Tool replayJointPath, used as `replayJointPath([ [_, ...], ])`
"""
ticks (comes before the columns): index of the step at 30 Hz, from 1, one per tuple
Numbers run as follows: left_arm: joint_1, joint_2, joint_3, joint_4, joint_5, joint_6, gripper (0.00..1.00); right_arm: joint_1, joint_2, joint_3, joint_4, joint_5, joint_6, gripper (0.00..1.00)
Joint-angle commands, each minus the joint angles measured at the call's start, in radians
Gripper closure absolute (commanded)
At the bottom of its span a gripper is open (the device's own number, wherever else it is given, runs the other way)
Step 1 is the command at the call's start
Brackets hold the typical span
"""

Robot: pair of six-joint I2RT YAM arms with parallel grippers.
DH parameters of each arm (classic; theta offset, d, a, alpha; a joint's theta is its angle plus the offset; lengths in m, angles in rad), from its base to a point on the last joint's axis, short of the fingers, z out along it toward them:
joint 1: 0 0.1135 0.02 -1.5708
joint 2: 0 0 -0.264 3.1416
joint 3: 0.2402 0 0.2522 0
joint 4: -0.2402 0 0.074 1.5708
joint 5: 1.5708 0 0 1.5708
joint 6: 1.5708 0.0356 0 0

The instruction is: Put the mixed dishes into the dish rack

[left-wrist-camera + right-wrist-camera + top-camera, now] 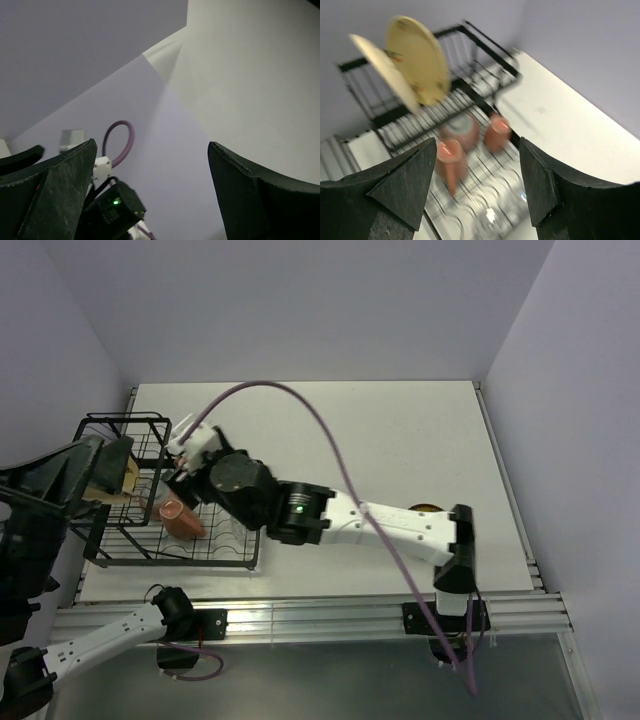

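The black wire dish rack point(150, 540) stands at the table's left. My right gripper point(182, 472) hangs over it, open and empty; in the right wrist view point(477, 185) its fingers frame the rack floor point(485, 90). Two cream floral plates point(420, 60) stand upright at the rack's far end. Two pink mugs point(451, 155) point(497, 132) lie on the grid, with a blurred reddish-brown rounded dish point(462, 130) between them. Clear glasses point(495, 215) sit nearer. One mug point(180, 520) shows from above. My left gripper point(150, 190) is open, empty, raised at the far left point(95, 475).
A yellow-and-dark dish edge point(425, 508) peeks out behind the right arm's forearm on the white table point(400, 440). A purple cable point(300, 405) arcs over the table. Lilac walls close in the back and both sides.
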Motion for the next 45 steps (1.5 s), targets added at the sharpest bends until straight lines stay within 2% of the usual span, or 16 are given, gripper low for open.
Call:
replayJointPath([
  [1, -0.001, 0.08, 0.044, -0.073, 0.053, -0.005, 0.01, -0.059, -0.23, -0.125, -0.078, 0.185, 0.116, 0.25],
  [3, -0.001, 0.163, 0.064, -0.123, 0.088, 0.012, 0.01, -0.125, -0.377, -0.262, -0.206, 0.176, 0.295, 0.24],
  [4, -0.001, 0.192, 0.085, -0.143, 0.12, 0.019, 0.01, -0.234, -0.429, -0.307, -0.254, 0.136, 0.37, 0.23],
  [5, -0.001, 0.255, 0.093, -0.163, 0.139, 0.03, 0.01, -0.304, -0.53, -0.355, -0.311, 0.091, 0.523, 0.23],
  [6, -0.001, 0.284, 0.099, -0.168, 0.154, 0.048, 0.01, -0.374, -0.586, -0.469, -0.392, -0.013, 0.585, 0.22],
  [7, -0.001, 0.309, 0.101, -0.165, 0.166, 0.062, 0.01, -0.537, -0.635, -0.531, -0.416, -0.075, 0.635, 0.22],
  [10, -0.001, 0.39, 0.072, -0.113, 0.212, 0.091, 0.01, -0.75, -0.823, -0.778, -0.498, -0.223, 0.728, 0.21],
  [11, -0.001, 0.431, 0.066, -0.099, 0.241, 0.099, 0.01, -0.881, -0.894, -0.832, -0.52, -0.253, 0.747, 0.2],
  [14, -0.001, 0.527, 0.04, -0.076, 0.292, 0.104, 0.01, -1.116, -0.983, -1.017, -0.594, -0.446, 0.778, 0.18],
  [16, -0.001, 0.597, 0.009, -0.047, 0.356, 0.093, 0.01, -1.209, -1.022, -1.152, -0.609, -0.59, 0.802, 0.18],
  [21, -0.001, 0.715, -0.049, 0.027, 0.474, 0.053, 0.01, -1.437, -1.1, -1.43, -0.557, -0.766, 0.913, 0.19],
  [24, -0.002, 0.795, -0.036, 0.013, 0.522, 0.024, 0.03, -1.496, -1.097, -1.516, -0.542, -0.821, 0.957, 0.2],
  [29, -0.013, 0.863, -0.022, 0.012, 0.57, -0.001, 0.04, -1.516, -1.092, -1.59, -0.52, -0.827, 0.997, 0.22],
  [34, -0.014, 0.956, 0.027, -0.077, 0.619, 0.001, 0.01, -1.524, -1.111, -1.613, -0.56, -0.726, 1.043, 0.23],
  [40, -0.014, 0.953, 0.029, -0.084, 0.614, 0.012, 0.01, -1.527, -1.102, -1.601, -0.517, -0.78, 0.999, 0.26],
  [45, -0.014, 0.946, 0.017, -0.078, 0.623, 0.009, 0.01, -1.527, -1.033, -1.509, -0.491, -0.764, 0.879, 0.26],
])
